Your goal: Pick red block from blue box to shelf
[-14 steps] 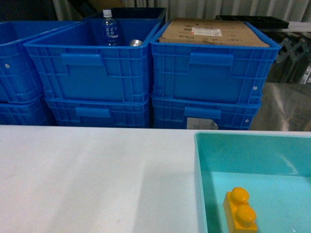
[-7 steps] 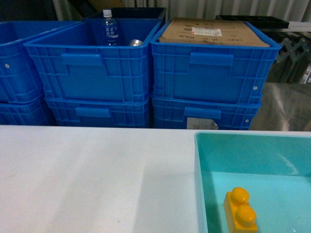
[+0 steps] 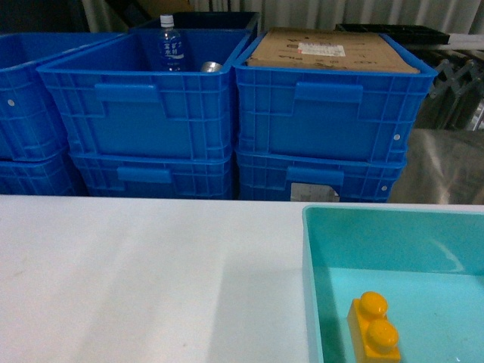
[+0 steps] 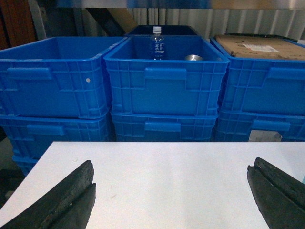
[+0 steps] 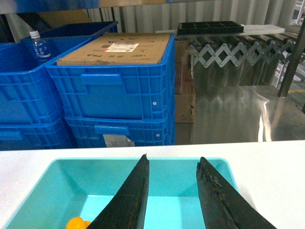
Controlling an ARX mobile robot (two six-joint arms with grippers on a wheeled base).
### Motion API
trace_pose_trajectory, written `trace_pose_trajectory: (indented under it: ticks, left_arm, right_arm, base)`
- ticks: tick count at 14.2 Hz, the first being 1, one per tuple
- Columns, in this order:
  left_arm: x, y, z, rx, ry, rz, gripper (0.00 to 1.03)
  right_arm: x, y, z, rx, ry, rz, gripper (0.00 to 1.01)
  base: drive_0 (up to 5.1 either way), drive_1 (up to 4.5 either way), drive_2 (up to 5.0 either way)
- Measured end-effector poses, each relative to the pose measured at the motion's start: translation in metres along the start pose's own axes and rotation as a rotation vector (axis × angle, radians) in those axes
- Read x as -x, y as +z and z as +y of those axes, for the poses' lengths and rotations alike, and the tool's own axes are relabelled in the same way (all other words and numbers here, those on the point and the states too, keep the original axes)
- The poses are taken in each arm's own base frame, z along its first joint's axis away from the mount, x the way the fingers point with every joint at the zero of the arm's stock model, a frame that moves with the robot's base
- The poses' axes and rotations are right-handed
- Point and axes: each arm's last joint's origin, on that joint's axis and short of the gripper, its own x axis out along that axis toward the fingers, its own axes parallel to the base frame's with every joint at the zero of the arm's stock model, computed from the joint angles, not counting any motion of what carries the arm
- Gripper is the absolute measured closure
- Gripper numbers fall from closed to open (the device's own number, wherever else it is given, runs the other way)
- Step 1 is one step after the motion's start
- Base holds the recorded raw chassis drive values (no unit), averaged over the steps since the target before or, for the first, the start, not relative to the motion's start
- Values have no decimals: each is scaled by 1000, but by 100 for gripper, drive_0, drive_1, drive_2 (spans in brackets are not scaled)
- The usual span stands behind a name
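A flat white worktop (image 3: 136, 280) fills the near part of the view. On it, at the right side, sits the blue box (image 3: 311, 287), a pale turquoise bin with smooth walls. The left part of the worktop shows only its white top.

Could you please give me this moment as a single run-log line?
left pincer: open, over white table | right pincer: mostly closed, above blue box | yellow brick: in blue box | red block: not visible
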Motion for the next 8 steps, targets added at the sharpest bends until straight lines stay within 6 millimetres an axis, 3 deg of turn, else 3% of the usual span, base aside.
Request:
trace_pose_trajectory:
  ticks: [4,8]
  left_arm:
    - [0,0,0,0,0,0,5]
    - [0,0,0,0,3,0,5]
  right_arm:
    - [3,13,14,82,2,-158,75]
    - [3,13,14,112,-10,-151,75]
  base:
    - [0,0,0]
    - [0,0,0]
